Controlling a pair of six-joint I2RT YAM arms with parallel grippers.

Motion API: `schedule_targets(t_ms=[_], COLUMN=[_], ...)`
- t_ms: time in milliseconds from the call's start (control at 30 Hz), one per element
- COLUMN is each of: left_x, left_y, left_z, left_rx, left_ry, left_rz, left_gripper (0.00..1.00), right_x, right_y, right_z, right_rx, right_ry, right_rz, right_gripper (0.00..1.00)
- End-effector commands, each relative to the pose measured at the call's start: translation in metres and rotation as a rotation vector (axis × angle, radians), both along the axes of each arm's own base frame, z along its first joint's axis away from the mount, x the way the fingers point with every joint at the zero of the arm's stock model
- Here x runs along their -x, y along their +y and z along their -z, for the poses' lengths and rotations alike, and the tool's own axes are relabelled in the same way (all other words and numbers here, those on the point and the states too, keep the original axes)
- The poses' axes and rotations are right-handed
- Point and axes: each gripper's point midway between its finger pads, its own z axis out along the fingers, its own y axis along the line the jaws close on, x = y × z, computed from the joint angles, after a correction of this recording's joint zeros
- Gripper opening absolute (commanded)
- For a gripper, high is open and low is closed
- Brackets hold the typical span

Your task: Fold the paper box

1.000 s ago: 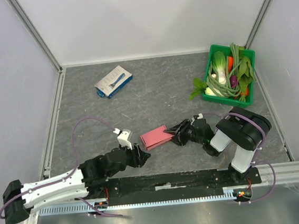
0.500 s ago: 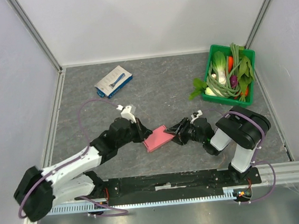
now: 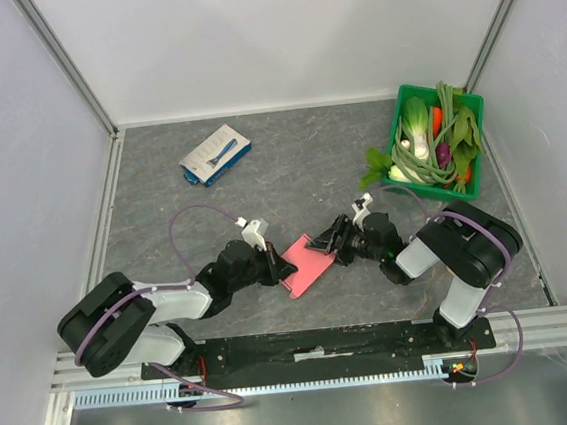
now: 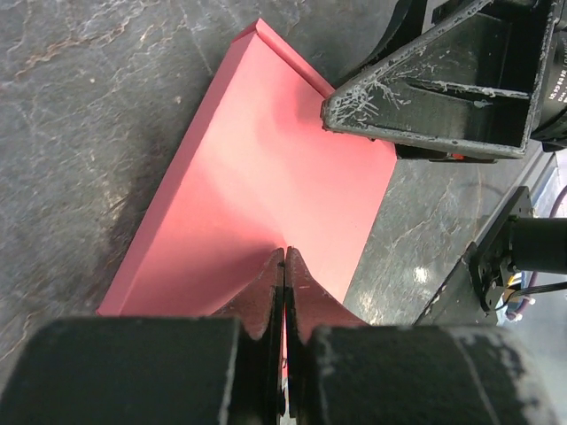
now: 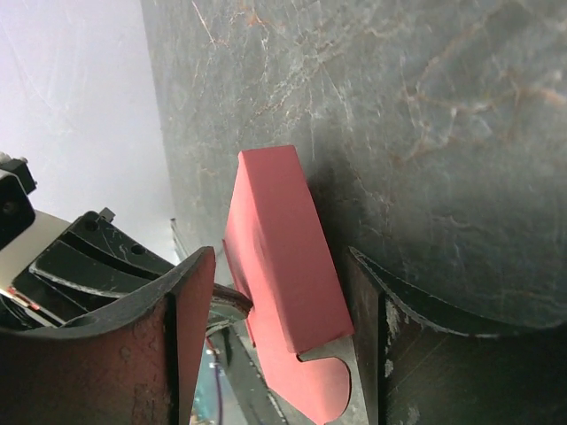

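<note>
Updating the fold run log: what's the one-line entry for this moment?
left gripper: shut on nothing, tips over paper box | right gripper: open, jaws either side of paper box

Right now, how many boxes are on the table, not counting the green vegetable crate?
2. The pink paper box is near the front, between the left gripper and right gripper; the white-and-blue box is at the back left. None looks hidden.
</note>
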Motion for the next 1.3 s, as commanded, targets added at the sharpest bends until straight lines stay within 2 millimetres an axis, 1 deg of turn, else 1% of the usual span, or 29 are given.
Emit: schedule_targets(t_ms=[0,33,67,167,200,233,300,333,367,400,433,500,533,567,600,633,667,733,767,800,867,900,967,1000,1067,1100,1167,1200,1267], left_x=[0.010,0.008,0.009,0.008,0.010,0.010,0.013,0.012,0.012,0.011,0.011,0.010,0.014,0.015,0.016,0.023,0.025,0.032,0.032,0.039,0.034,0.034,0.034,0.039,0.040,0.042,0.042,0.038,0.033], left_y=[0.009,0.010,0.011,0.011,0.013,0.013,0.016,0.015,0.016,0.017,0.021,0.024,0.026,0.024,0.020,0.014,0.010,0.001,-0.002,-0.010,-0.015,-0.018,-0.019,-0.022,-0.021,-0.022,-0.024,-0.024,-0.027], left_z=[0.026,0.025,0.025,0.016,0.016,0.008,0.002,-0.014,-0.019,-0.029,-0.038,-0.051,-0.052,-0.060,-0.068,-0.071,-0.073,-0.076,-0.075,-0.078,-0.083,-0.087,-0.098,-0.108,-0.116,-0.116,-0.110,-0.101,-0.095], left_rx=[-0.043,-0.045,-0.052,-0.054,-0.070,-0.058,-0.076,-0.048,-0.045,-0.041,-0.044,-0.052,-0.062,-0.048,-0.045,-0.030,-0.028,-0.034,-0.056,-0.076,-0.118,-0.166,-0.151,-0.110,-0.085,-0.081,-0.151,-0.203,-0.290], left_ry=[0.041,0.028,0.029,-0.008,-0.014,-0.034,-0.042,-0.076,-0.085,-0.107,-0.122,-0.165,-0.161,-0.186,-0.217,-0.220,-0.230,-0.279,-0.301,-0.361,-0.476,-0.573,-0.719,-0.772,-0.861,-0.885,-0.984,-0.997,-1.067], left_rz=[0.009,0.005,0.006,0.021,0.033,0.042,0.058,0.062,0.064,0.063,0.056,0.061,0.080,0.103,0.142,0.198,0.234,0.308,0.317,0.360,0.330,0.311,0.296,0.303,0.308,0.330,0.388,0.396,0.428], left_gripper=[0.02,0.02,0.02,0.03,0.04,0.07,0.12,0.20,0.23,0.28,0.37,0.47,0.55,0.57,0.58,0.59,0.59,0.59,0.59,0.59,0.59,0.59,0.59,0.60,0.60,0.60,0.60,0.59,0.58], right_x=[0.004,0.004,0.006,0.006,0.006,0.003,0.005,0.003,0.003,0.004,0.004,0.002,0.004,0.001,0.001,0.004,0.000,0.001,-0.003,0.001,-0.002,0.001,-0.003,-0.005,-0.005,-0.006,-0.007,-0.007,-0.009], right_y=[-0.003,-0.003,0.001,0.003,0.004,0.004,0.004,0.003,0.002,0.002,0.000,-0.002,-0.006,-0.006,-0.008,-0.012,-0.010,-0.016,-0.016,-0.021,-0.028,-0.033,-0.046,-0.057,-0.063,-0.065,-0.063,-0.063,-0.066], right_z=[0.017,0.019,0.018,0.014,0.012,0.008,0.004,0.002,0.002,-0.001,-0.003,-0.008,-0.005,-0.005,-0.003,-0.002,-0.008,-0.009,-0.015,-0.009,-0.010,-0.006,-0.004,0.000,0.000,-0.001,-0.009,-0.013,-0.018], right_rx=[0.139,0.148,0.135,0.115,0.104,0.089,0.063,0.053,0.051,0.041,0.025,0.006,0.010,0.017,0.036,0.060,0.066,0.100,0.106,0.134,0.143,0.147,0.141,0.153,0.142,0.130,0.108,0.107,0.108], right_ry=[-0.075,-0.078,-0.086,-0.139,-0.152,-0.171,-0.188,-0.190,-0.183,-0.178,-0.151,-0.108,-0.028,0.008,0.044,0.093,0.102,0.154,0.152,0.203,0.244,0.287,0.333,0.365,0.389,0.410,0.405,0.403,0.403], right_rz=[-0.122,-0.143,-0.183,-0.223,-0.234,-0.232,-0.241,-0.234,-0.229,-0.228,-0.216,-0.190,-0.162,-0.143,-0.126,-0.120,-0.110,-0.088,-0.086,-0.083,-0.069,-0.058,-0.022,0.009,0.016,0.029,0.025,0.029,0.050], right_gripper=[0.67,0.67,0.65,0.59,0.54,0.46,0.40,0.32,0.30,0.29,0.28,0.28,0.28,0.29,0.30,0.31,0.32,0.32,0.32,0.32,0.32,0.32,0.32,0.32,0.32,0.32,0.32,0.32,0.32])
